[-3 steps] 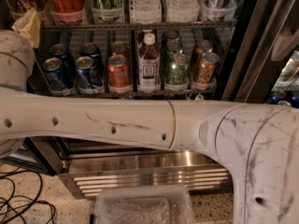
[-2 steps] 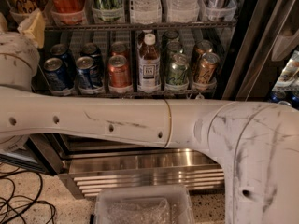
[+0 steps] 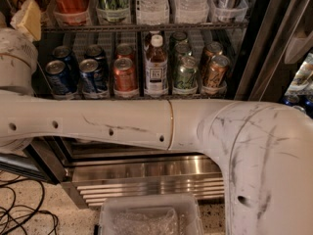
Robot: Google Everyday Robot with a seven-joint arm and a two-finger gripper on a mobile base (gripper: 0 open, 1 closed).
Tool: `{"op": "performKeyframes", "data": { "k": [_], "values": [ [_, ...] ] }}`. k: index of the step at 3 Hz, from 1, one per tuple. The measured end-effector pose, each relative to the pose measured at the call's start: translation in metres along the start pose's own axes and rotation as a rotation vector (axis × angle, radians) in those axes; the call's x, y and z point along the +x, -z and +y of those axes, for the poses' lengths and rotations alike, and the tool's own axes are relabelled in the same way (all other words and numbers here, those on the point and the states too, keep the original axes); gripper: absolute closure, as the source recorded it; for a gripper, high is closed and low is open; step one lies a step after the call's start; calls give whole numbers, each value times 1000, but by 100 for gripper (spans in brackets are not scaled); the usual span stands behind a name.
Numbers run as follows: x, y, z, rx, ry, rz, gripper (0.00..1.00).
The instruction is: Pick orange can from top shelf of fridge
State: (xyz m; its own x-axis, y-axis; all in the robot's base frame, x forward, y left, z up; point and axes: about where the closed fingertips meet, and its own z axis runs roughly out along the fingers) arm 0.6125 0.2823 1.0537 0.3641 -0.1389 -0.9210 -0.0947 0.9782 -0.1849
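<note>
The fridge [image 3: 254, 58] stands open in front of me, with wire racks of drinks. An orange can [image 3: 124, 75] with a silver lid stands upright on the lower visible rack, between blue cans and a tea bottle; a second like it stands behind. The upper wire rack [image 3: 205, 27] runs along the top of the view and carries clear tubs with a red drink, a green can, water bottles and a silver can. My white arm [image 3: 146, 124] crosses the whole view below the cans. My gripper is just in view at the top left.
Blue cans [image 3: 90, 75] stand left of the orange can, with a tea bottle [image 3: 155, 67], green cans [image 3: 185, 75] and brown-gold cans [image 3: 215, 72] to its right. The steel base grille [image 3: 146, 180] is below. A clear plastic tub [image 3: 149, 217] and cables [image 3: 19, 214] lie on the floor.
My arm has shifted slightly to the left across the view. The cans and bottles have not moved.
</note>
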Motion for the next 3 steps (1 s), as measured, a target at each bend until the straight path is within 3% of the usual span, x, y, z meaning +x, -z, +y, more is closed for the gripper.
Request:
{"op": "performKeyframes", "data": {
  "k": [1, 3],
  "values": [
    [-1, -2, 1, 6, 13, -8, 43],
    [-6, -14, -27, 125, -28, -67, 42]
  ]
}}
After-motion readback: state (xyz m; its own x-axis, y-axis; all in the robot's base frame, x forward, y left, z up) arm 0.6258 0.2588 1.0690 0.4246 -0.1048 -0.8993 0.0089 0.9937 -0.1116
